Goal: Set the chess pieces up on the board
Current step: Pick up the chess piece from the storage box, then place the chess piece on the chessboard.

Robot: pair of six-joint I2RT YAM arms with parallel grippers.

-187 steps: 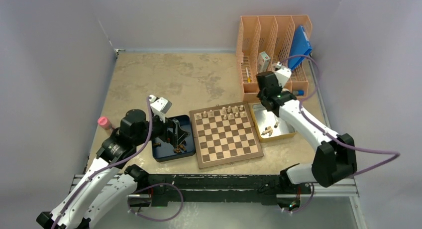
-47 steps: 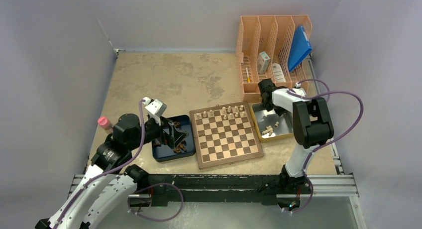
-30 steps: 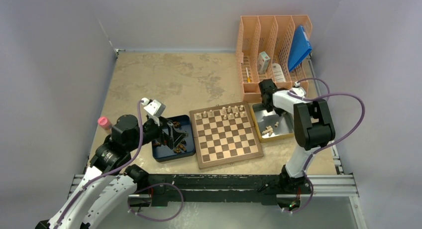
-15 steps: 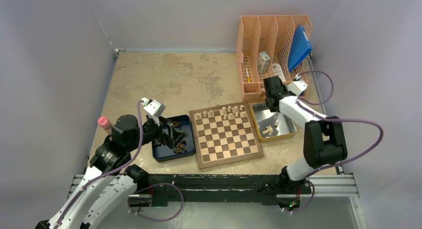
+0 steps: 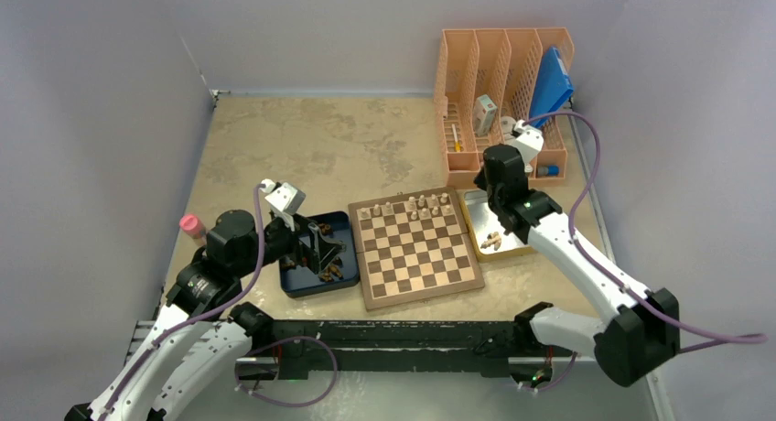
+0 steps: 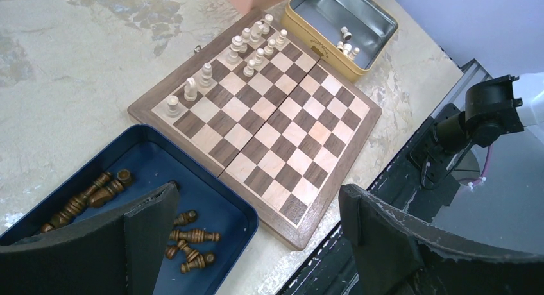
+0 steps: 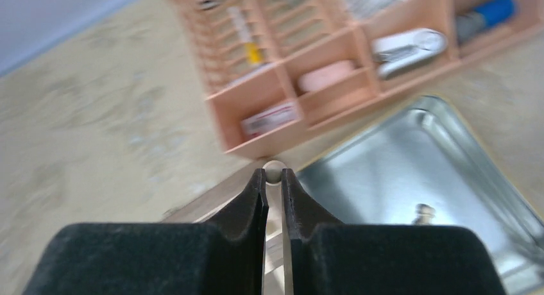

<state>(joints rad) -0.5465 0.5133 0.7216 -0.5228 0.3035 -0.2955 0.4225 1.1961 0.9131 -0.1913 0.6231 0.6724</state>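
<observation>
Pale chessmen (image 6: 247, 48) are only partly filling the board's (image 6: 282, 154) far rows, the right gripper (image 7: 272, 179) is pinching another pale piece (image 7: 273, 168) over its far-right corner, and the dark chessmen (image 6: 192, 235) are lying left of it, below the gaping, empty left gripper (image 6: 258, 193).

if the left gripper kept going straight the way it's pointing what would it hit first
Probably the flat wooden chessboard, at its border beside the dark blue tray. The open left gripper hangs over that tray's edge, but it points past the rim; depth is unclear.
</observation>
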